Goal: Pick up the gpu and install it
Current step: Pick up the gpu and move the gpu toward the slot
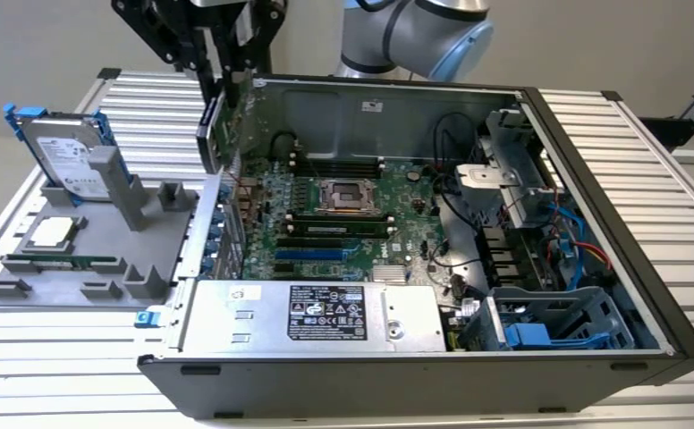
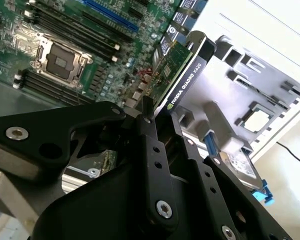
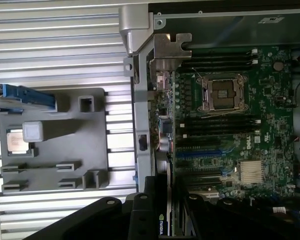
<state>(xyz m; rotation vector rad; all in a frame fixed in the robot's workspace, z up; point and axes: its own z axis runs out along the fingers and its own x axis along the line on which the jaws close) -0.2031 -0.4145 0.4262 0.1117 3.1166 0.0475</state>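
Gripper [image 2: 160,114] is clamping the gpu [image 2: 182,72] edge-on, green board on one face, black shroud on the other. In the exterior view, the card is hanging over the open computer case [image 1: 383,384], above the motherboard [image 1: 347,223] edge nearest the grey parts tray [image 1: 49,299].

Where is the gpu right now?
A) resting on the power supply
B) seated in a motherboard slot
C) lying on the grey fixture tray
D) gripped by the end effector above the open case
D: the end effector is shut on the gpu, holding it on edge above the open case, not yet in any slot.
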